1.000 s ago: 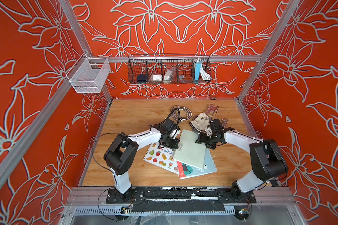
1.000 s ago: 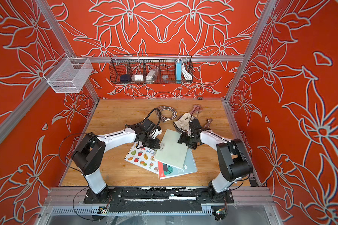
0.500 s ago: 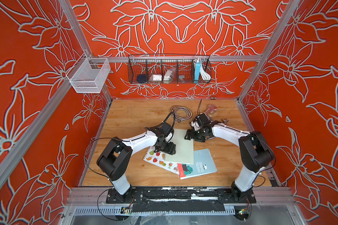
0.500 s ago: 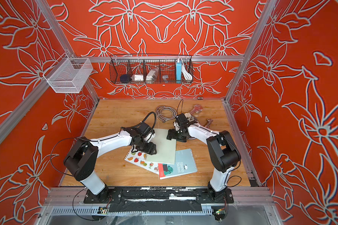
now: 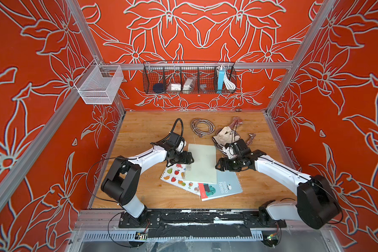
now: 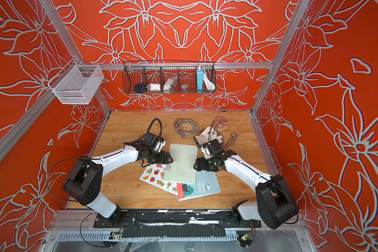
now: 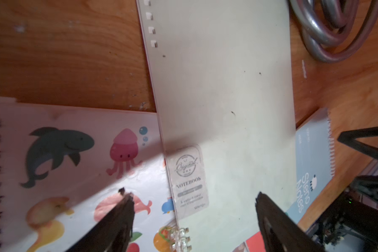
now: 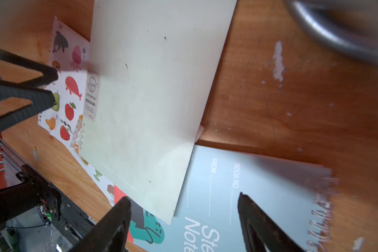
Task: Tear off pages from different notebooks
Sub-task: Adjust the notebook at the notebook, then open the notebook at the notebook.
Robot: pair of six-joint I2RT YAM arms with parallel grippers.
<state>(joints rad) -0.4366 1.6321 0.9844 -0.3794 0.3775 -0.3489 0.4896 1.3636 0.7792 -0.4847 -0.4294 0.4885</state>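
Shifted toward 10 o'clock since a second ago: pale grey-green notebook (image 5: 202, 163), at table centre, overlapping fruit-print notebook (image 5: 175, 176) at its 8 o'clock and Steno Notes notebook (image 5: 225, 185) at its 5. Black wire basket (image 5: 148, 80) at 12 o'clock holds blue box (image 5: 220, 78) and white cable (image 5: 228, 83). Reaching in low at the green cover's 9 o'clock, left gripper (image 5: 189, 158); at its 3, right gripper (image 5: 218, 167). Fingers of both spread, released, grasping nothing.

I am counting three notebooks lying on the tabletop (image 5: 144, 131): one pale green notebook (image 5: 202, 163), one picture notebook (image 5: 175, 177) at its left, one Steno Notes notebook (image 5: 226, 185) at the near right. Farther back I am counting one metal hose (image 5: 212, 128) and one glove (image 5: 224, 133). Two baskets are hanging beyond: one black basket (image 5: 147, 80), one white basket (image 5: 96, 96). I am running two of my own: the left end effector (image 5: 190, 158), the right end effector (image 5: 219, 167).
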